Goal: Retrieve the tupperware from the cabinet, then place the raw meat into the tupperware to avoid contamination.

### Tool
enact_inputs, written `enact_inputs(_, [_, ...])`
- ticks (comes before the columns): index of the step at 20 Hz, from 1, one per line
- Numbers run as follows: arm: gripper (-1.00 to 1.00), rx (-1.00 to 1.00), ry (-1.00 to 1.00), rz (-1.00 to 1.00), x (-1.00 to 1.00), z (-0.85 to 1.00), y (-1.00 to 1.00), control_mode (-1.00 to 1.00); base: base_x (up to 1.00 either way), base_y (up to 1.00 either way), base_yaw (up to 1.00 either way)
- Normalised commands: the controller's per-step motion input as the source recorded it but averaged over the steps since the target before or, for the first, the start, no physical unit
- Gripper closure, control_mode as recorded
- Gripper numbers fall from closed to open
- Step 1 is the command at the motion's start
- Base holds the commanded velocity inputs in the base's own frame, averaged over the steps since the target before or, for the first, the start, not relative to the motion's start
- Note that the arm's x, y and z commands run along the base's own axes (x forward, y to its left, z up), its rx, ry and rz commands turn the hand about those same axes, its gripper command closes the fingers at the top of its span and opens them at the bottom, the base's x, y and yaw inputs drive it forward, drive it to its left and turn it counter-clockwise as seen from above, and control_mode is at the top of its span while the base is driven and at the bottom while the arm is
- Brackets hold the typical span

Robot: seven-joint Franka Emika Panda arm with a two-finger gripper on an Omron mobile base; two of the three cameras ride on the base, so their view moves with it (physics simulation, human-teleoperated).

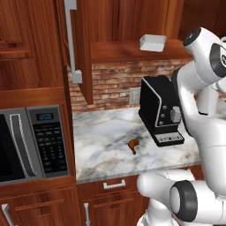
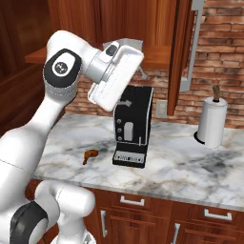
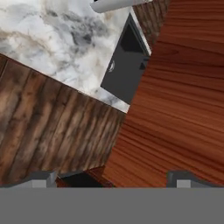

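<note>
The cabinet [image 1: 128, 17] stands open, its door [image 1: 81, 48] swung out to the left. On its lower shelf lies the white tupperware [image 1: 152, 43]. The raw meat [image 1: 133, 145] rests on the marble counter [image 1: 101, 141], left of the black coffee machine [image 1: 161, 110]; the raw meat [image 2: 89, 154] is apart from the arm. My gripper [image 3: 112, 177] is open and empty. It hangs high, beside the reddish shelf board [image 3: 175, 109], looking down past it onto the coffee machine [image 3: 124, 70]. In the right base view my hand [image 2: 116, 76] is at shelf height above the machine.
A microwave [image 1: 31, 143] is built in at the left. A paper towel roll [image 2: 212, 121] stands on the counter to the right. The open door with its silver handle [image 2: 195, 43] juts out. A brick wall [image 1: 114, 84] backs the counter.
</note>
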Motion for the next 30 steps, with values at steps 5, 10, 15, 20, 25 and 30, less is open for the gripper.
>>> enact_inputs(5, [-1.0,0.03,-0.09,-0.04,0.21,0.18,0.57,-1.0,0.0,0.0,0.0])
enact_inputs(10, [-1.0,0.11,-0.17,0.01,0.69,0.03,0.49,-1.0,0.0,0.0,0.0])
enact_inputs(15, [-1.0,0.13,-0.15,0.06,0.87,0.0,0.36,-1.0,0.0,0.0,0.0])
enact_inputs(20, [-1.0,0.28,-0.13,0.1,0.42,-0.22,0.06,-1.0,0.0,0.0,0.0])
enact_inputs(25, [-1.0,0.39,-0.22,0.02,0.0,-0.4,0.0,-1.0,0.0,0.0,0.0])
enact_inputs(30, [-1.0,0.01,-0.05,0.12,0.08,0.2,0.19,-1.0,0.0,0.0,0.0])
